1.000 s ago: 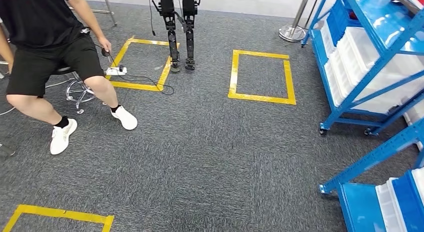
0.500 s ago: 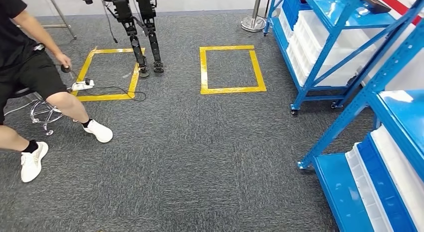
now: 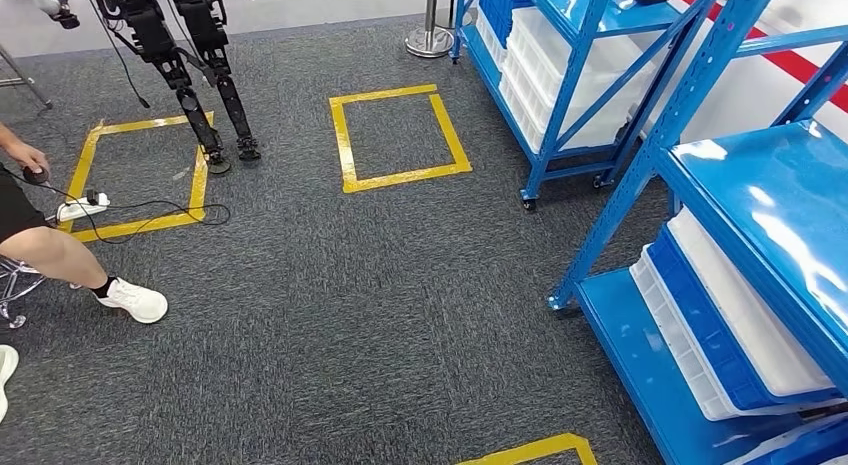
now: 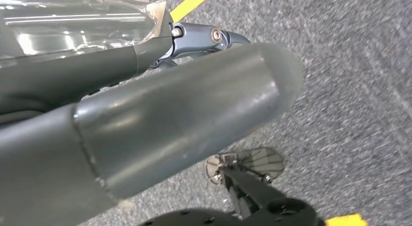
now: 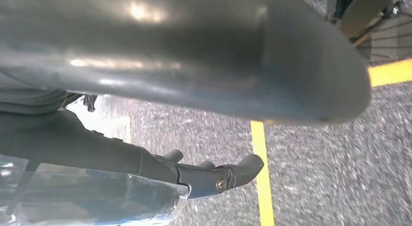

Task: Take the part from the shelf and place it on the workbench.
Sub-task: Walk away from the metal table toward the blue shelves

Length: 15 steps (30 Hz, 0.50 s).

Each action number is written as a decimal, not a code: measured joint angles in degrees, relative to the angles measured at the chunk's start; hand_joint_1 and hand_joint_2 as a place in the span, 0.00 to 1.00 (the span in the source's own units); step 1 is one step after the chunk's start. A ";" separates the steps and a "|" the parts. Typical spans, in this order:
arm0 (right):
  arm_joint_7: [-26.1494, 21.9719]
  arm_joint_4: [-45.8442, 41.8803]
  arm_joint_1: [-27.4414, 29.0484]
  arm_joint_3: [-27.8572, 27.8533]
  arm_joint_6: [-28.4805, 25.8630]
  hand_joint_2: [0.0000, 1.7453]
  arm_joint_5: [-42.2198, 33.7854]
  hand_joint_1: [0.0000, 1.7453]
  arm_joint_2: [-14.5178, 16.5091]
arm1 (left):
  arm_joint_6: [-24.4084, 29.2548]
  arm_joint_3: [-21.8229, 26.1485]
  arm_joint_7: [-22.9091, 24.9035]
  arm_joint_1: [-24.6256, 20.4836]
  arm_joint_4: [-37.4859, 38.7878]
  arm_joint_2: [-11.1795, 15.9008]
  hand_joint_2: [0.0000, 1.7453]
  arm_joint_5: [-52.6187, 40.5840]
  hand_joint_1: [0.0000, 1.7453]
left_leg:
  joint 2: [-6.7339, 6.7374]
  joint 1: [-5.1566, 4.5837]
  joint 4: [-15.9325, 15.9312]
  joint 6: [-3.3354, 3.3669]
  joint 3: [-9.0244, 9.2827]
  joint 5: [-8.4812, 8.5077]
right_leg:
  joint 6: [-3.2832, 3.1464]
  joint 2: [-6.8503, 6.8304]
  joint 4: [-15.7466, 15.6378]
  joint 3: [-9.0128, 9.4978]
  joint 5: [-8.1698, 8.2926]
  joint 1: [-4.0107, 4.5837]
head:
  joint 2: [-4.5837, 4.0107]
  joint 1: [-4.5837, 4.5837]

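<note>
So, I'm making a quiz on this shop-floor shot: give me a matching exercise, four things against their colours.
Things:
1. shelf frame
2. taped square
3. shoe
4. carpet

Colours:
A. white
B. grey
C. blue
D. yellow

Pairs: 1-C, 2-D, 3-A, 4-B

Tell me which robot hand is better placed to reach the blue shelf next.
Right, probably. The blue shelf with its white bins stands on the robot's right side in the head view, so the right robot hand is nearer.
</note>
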 joint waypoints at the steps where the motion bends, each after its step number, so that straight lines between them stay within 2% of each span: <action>1: -0.40 0.00 -0.03 -0.02 0.11 0.00 -0.04 0.00 -0.08 | -0.02 0.01 -0.08 -0.19 -0.02 -0.07 0.00 0.16 0.00 | 0.82 0.01 -0.46 0.55 0.16 0.32 | 0.02 -1.30 1.39 -0.78 -0.75 0.05 | -0.01 0.15; 3: -1.51 -0.01 -0.22 -0.17 0.56 0.00 -0.17 0.00 -0.28 | -0.05 0.04 -0.06 -0.53 -0.06 -0.13 0.00 0.65 0.00 | 2.59 -0.20 -0.95 1.17 0.23 0.67 | -0.39 -4.61 7.40 -3.89 -3.67 0.04 | -0.01 0.44; 5: -2.52 -0.01 -0.36 -0.39 0.95 0.00 -0.22 0.00 -0.50 | -0.08 0.11 0.04 -0.86 -0.07 -0.13 0.00 1.18 0.00 | 4.37 -0.44 -0.94 1.27 0.07 0.69 | -0.38 -5.76 14.12 -7.30 -6.19 -0.22 | 0.00 0.56; 6: -2.85 -0.01 -0.33 -0.48 1.04 0.00 -0.22 0.00 -0.61 | -0.09 0.15 0.08 -1.05 -0.08 -0.14 0.00 1.32 0.00 | 5.19 -0.50 -0.93 1.26 0.01 0.68 | -0.03 -5.99 15.33 -7.83 -6.36 -0.37 | 0.00 0.56; 7: -3.04 -0.01 -0.27 -0.56 1.06 0.00 -0.21 0.00 -0.73 | -0.10 0.17 0.10 -1.24 -0.08 -0.15 0.00 1.45 0.00 | 5.94 -0.52 -0.91 1.21 -0.01 0.66 | 0.51 -6.27 14.28 -7.14 -5.70 -0.52 | 0.00 0.58; 8: -3.26 -0.01 -0.22 -0.65 1.08 0.00 -0.21 0.00 -0.87 | -0.11 0.19 0.11 -1.40 -0.08 -0.16 0.00 1.60 0.00 | 6.63 -0.51 -0.89 1.13 0.03 0.62 | 1.09 -6.88 11.05 -5.27 -4.41 -0.67 | 0.00 0.59; 10: -3.84 -0.04 -0.29 -0.79 1.08 0.00 -0.10 0.00 -1.05 | -0.13 0.26 0.08 -1.58 -0.09 -0.19 0.00 1.97 0.00 | 7.84 -0.68 -0.81 0.70 0.26 0.40 | 1.70 -9.64 2.94 -0.73 -1.80 -0.78 | 0.00 0.59; 11: -4.13 -0.06 -0.43 -0.81 1.05 0.00 -0.02 0.00 -1.09 | -0.11 0.37 0.08 -1.61 -0.10 -0.19 0.00 2.26 0.00 | 8.42 -0.80 -0.78 0.30 0.45 0.19 | 1.52 -10.68 0.38 0.67 -0.98 -0.61 | 0.00 0.51; 12: -4.31 -0.08 -0.55 -0.83 1.02 0.00 0.08 0.00 -1.10 | -0.10 0.49 0.10 -1.67 -0.11 -0.19 0.00 2.47 0.00 | 8.97 -0.91 -0.76 -0.14 0.69 -0.04 | 1.16 -11.24 -0.74 1.16 -0.61 -0.37 | 0.00 0.45; 14: -4.39 -0.08 -0.64 -0.85 0.97 0.00 0.19 0.00 -1.20 | -0.07 0.67 0.20 -1.87 -0.12 -0.19 0.00 2.80 0.00 | 10.05 -0.80 -0.89 -0.99 1.28 -0.40 | 0.29 -10.18 -0.88 1.02 -0.36 0.05 | -0.01 0.37; 15: -4.39 -0.08 -0.60 -0.87 0.98 0.00 0.20 0.00 -1.26 | -0.07 0.69 0.24 -1.99 -0.12 -0.21 0.00 2.84 0.00 | 9.73 -0.56 -0.68 -1.39 1.42 -0.72 | -0.10 -9.55 -1.00 1.15 -0.25 -0.22 | -0.02 0.33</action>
